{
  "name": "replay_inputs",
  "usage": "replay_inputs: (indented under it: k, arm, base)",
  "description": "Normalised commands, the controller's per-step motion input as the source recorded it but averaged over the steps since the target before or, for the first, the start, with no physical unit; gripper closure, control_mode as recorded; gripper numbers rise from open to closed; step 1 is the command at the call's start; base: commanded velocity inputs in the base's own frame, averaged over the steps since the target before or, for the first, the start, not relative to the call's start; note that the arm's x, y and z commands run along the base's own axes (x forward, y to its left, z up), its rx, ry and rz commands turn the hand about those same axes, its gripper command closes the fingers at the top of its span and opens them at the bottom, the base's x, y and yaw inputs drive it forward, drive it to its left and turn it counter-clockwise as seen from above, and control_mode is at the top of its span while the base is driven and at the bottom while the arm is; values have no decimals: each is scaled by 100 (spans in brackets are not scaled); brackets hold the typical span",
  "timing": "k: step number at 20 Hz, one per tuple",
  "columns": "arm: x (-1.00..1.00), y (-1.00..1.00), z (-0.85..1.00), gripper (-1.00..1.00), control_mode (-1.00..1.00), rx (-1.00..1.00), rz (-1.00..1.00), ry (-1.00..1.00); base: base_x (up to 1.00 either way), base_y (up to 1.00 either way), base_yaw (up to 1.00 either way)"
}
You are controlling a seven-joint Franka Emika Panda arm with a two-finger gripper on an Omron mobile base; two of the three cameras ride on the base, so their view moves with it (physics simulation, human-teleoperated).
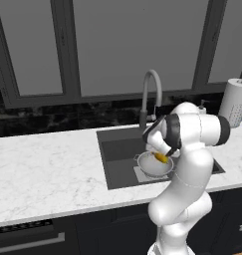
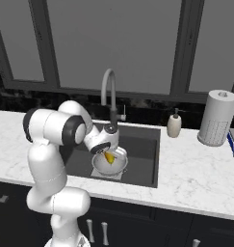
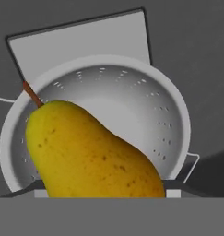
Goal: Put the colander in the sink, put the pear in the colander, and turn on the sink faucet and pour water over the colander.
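The silvery perforated colander rests on the pale square patch at the bottom of the dark sink. The yellow-orange pear, brown stem up and to the left, hangs just above the colander's bowl. My gripper is shut on the pear, with a fingertip at each side of it. From the base views the pear sits over the colander, under the hand. The grey gooseneck faucet stands behind the basin.
A cream soap dispenser stands at the sink's right back corner. A white paper towel roll is further right on the marble counter. Dark windows run along the back wall.
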Motion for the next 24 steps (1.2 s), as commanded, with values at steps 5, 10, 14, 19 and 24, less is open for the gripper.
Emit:
replay_inputs:
  k: [5, 10, 14, 19, 24]
  arm:
    - [-18, -17, -40, 100, -100, -1, 13, -11]
    - [-17, 0, -72, 100, -100, -4, 15, -8]
    - [-52, -8, -94, 100, -100, -5, 14, -2]
    - [-49, -16, -93, 100, -100, -5, 14, -3]
    - [-14, -13, -50, 100, -100, -3, 11, -9]
  base:
    - [0, 0, 0]
    - [0, 0, 0]
    - [0, 0, 0]
    - [0, 0, 0]
    - [0, 0, 0]
